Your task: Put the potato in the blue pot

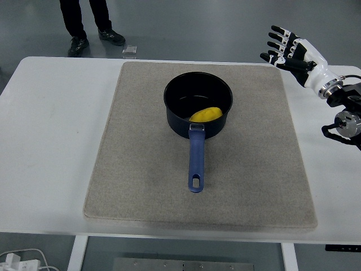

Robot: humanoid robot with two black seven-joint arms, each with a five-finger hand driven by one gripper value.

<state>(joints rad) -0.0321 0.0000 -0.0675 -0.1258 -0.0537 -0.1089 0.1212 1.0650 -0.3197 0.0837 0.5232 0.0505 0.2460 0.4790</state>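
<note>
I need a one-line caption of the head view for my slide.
Potato lying inside the blue pot on a grey mat, right hand open at the table's far right.
</note>
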